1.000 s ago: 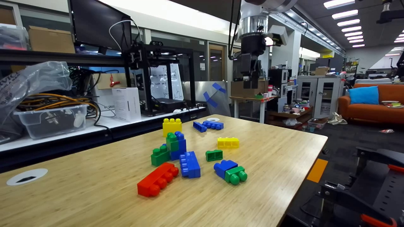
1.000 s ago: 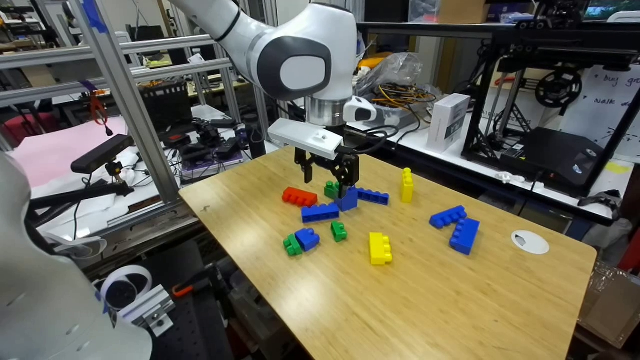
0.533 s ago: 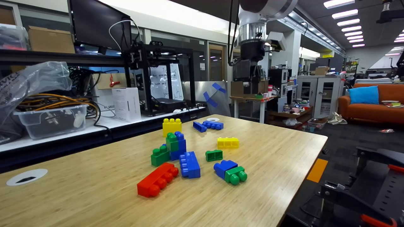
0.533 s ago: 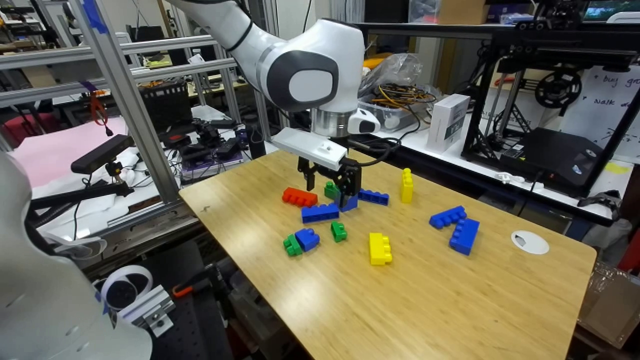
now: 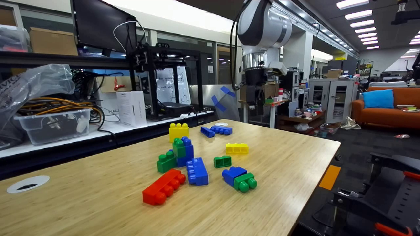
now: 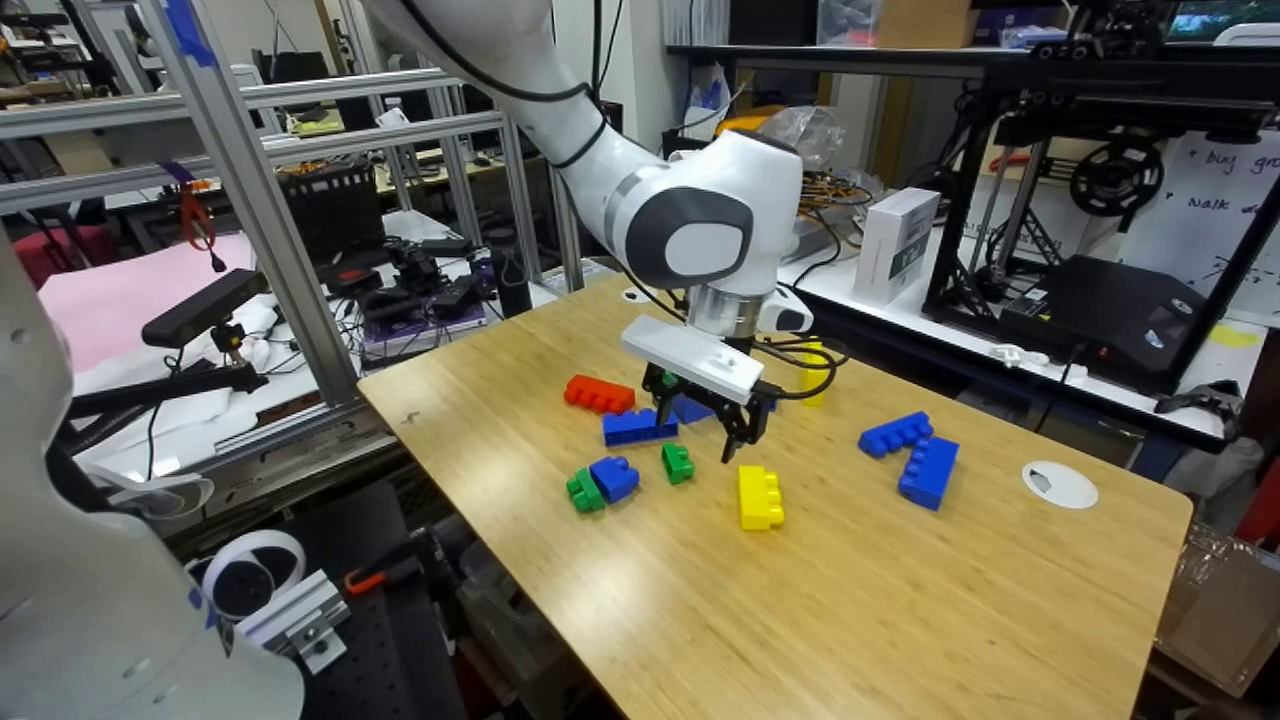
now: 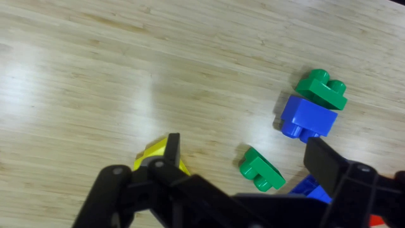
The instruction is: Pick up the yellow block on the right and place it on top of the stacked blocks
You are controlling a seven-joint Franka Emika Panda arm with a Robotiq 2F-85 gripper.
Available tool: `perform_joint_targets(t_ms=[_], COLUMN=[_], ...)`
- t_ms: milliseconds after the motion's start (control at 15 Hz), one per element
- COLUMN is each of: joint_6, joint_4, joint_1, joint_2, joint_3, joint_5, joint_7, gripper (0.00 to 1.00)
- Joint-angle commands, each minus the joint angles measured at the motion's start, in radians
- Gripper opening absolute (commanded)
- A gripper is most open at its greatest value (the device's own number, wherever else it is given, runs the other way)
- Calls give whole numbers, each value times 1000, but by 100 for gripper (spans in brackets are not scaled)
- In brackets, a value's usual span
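The yellow block lies on its side on the table, right of the stack in an exterior view. It also shows in an exterior view. In the wrist view, a finger partly hides the yellow block. The stacked blocks are green and blue bricks standing upright, with a low green brick beside them. In an exterior view, the gripper mostly hides the stack. My gripper is open and empty above the table, between the stack and the yellow block. Its spread fingers show in the wrist view.
A second yellow brick stands behind the stack. A red brick and a long blue brick lie in front. A small green brick lies below the fingers. A blue-and-green pair and two blue bricks lie apart.
The arm and open gripper have moved from over the stack toward the yellow block and come lower. The bricks have not moved.
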Motion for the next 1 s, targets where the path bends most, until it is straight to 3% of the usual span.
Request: perform_joint_targets(t_ms=[0, 133, 400, 933], joint_6=[-22, -26, -7, -5], joint_4=[106, 155, 218, 199], joint_1=[-61, -70, -48, -68], joint_2=[107, 156, 217, 205], joint_3=[52, 55, 23, 50], joint_5=[-22, -55, -192, -173], joint_7=[-106, -138, -81, -83], gripper=[100, 100, 100, 100])
